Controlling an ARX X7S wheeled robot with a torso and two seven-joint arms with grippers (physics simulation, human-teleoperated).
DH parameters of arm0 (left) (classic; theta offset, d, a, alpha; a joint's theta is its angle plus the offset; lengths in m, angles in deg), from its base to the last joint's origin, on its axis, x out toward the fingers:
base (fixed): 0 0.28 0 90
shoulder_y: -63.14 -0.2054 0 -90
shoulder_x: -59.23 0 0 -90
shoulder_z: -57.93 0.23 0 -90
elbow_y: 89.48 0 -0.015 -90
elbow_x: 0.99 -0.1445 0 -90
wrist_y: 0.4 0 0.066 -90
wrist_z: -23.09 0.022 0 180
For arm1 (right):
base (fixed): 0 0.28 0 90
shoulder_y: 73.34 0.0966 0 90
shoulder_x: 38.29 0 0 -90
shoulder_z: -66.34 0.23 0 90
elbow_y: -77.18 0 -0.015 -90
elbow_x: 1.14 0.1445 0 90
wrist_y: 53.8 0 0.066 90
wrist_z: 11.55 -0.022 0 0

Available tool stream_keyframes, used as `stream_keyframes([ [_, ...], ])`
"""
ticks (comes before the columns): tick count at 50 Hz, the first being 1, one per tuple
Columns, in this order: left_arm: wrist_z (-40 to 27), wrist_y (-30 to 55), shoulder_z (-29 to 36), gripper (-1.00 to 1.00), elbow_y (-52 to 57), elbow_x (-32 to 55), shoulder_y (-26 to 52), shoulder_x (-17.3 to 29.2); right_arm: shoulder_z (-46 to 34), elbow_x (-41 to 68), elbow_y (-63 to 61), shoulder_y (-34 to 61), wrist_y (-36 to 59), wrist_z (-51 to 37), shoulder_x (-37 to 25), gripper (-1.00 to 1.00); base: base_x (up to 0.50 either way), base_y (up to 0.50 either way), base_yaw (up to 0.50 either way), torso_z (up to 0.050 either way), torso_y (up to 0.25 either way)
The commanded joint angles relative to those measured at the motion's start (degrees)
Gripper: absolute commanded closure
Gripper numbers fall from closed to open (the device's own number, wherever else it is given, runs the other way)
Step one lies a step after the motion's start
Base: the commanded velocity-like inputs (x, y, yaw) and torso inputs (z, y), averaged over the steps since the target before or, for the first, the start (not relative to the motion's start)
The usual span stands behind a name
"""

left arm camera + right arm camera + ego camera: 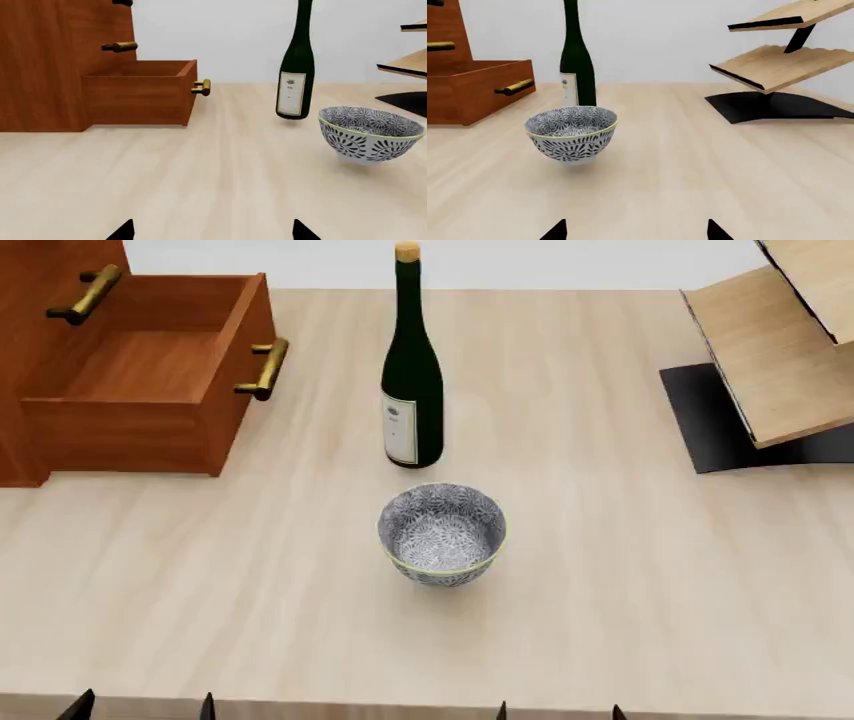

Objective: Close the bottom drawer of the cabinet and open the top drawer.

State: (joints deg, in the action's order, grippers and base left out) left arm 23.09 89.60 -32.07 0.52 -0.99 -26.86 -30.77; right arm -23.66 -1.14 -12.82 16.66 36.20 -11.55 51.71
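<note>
The cabinet (40,265) stands at the table's far left. Its bottom drawer (147,365) is pulled well out and empty, with its brass handle (263,368) facing the bottle. The left wrist view shows that drawer (133,92) from the side. Of the top drawer, only its handle (122,2) pokes in at that frame's edge, flush with the closed middle one. My left gripper (143,708) and right gripper (559,710) hover at the table's near edge, both open and empty, far from the cabinet. Just their dark fingertips (123,231) show.
A dark green wine bottle (411,370) stands upright just right of the open drawer. A blue-patterned bowl (442,533) sits in front of it, mid-table. A pale wooden rack (774,350) on a black base (714,425) occupies the far right.
</note>
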Motion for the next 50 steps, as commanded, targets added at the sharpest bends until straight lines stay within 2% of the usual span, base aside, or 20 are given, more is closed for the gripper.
stream_keyframes([
  [1, -1.00, -0.21, 1.00, -1.00, -0.23, 0.85, 0.04, 0.85, -0.96, 0.71, 0.10, 0.01, -0.10, -0.96, -0.71, -1.00, 0.00, 0.00, 0.00, 0.000, 0.000],
  [10, -2.33, 0.56, 4.17, -1.00, 1.00, 1.42, -0.49, 2.48, -2.87, 2.62, 0.53, 0.86, 1.82, -3.03, -2.24, -1.00, 0.00, 0.00, 0.00, 0.000, 0.000],
  [13, -0.87, 2.40, 4.19, -1.00, 1.68, 4.42, -0.63, 2.98, -3.18, 3.35, 0.56, 0.76, 1.92, -3.34, -2.55, -1.00, 0.00, 0.00, 0.00, 0.000, 0.000],
  [14, 1.19, 0.26, 3.65, -1.00, 2.24, 7.74, -1.30, 2.89, -3.25, 3.67, 0.21, 0.71, 2.06, -3.44, -2.61, -1.00, 0.00, 0.00, 0.00, 0.020, 0.000],
  [15, -1.08, 1.71, 4.17, -1.00, 2.89, 4.88, -1.11, 3.16, -3.39, 3.72, -0.19, 0.70, 2.43, -3.67, -2.71, -1.00, 0.00, 0.00, 0.00, 0.050, 0.000],
  [17, -1.20, 0.86, 4.46, -1.00, 2.91, 4.55, -1.10, 3.34, -3.57, 4.16, -0.98, 0.66, 3.10, -3.94, -2.87, -1.00, 0.00, 0.00, 0.00, 0.050, 0.000],
  [40, -3.05, 6.53, 5.92, -1.00, 11.56, 7.79, -0.26, 5.75, -5.88, 5.55, -5.31, 2.56, 8.06, -6.22, -5.17, -1.00, 0.00, 0.00, 0.00, 0.050, 0.000],
  [50, -4.14, 4.46, 7.44, -1.00, 11.96, 5.78, 0.20, 6.91, -6.32, 6.37, -7.00, 2.61, 9.56, -7.19, -6.04, -1.00, 0.00, 0.00, 0.00, 0.050, 0.000],
])
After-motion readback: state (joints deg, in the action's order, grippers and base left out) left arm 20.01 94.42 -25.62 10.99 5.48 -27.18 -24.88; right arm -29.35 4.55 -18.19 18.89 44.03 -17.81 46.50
